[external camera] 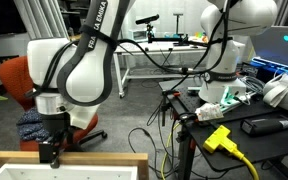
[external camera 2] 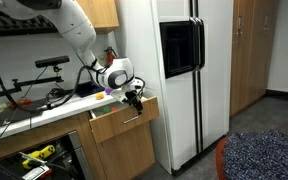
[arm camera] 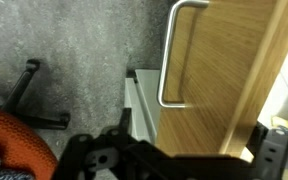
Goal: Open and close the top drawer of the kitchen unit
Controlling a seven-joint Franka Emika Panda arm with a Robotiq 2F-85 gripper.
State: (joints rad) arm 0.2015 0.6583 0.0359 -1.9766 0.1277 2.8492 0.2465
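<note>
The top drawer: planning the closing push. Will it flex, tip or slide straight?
Probably stiff: the top drawer is a wooden box. Held level in the cabinet, it likely slides straight. Its smooth metal handle may be slippery.

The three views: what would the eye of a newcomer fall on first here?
The big white arm bends down in an exterior view, its claw low by the pale wood rim of the top drawer, which stands pulled out. A tall white fridge rises beside the kitchen unit, and an orange chair stands behind the arm.
</note>
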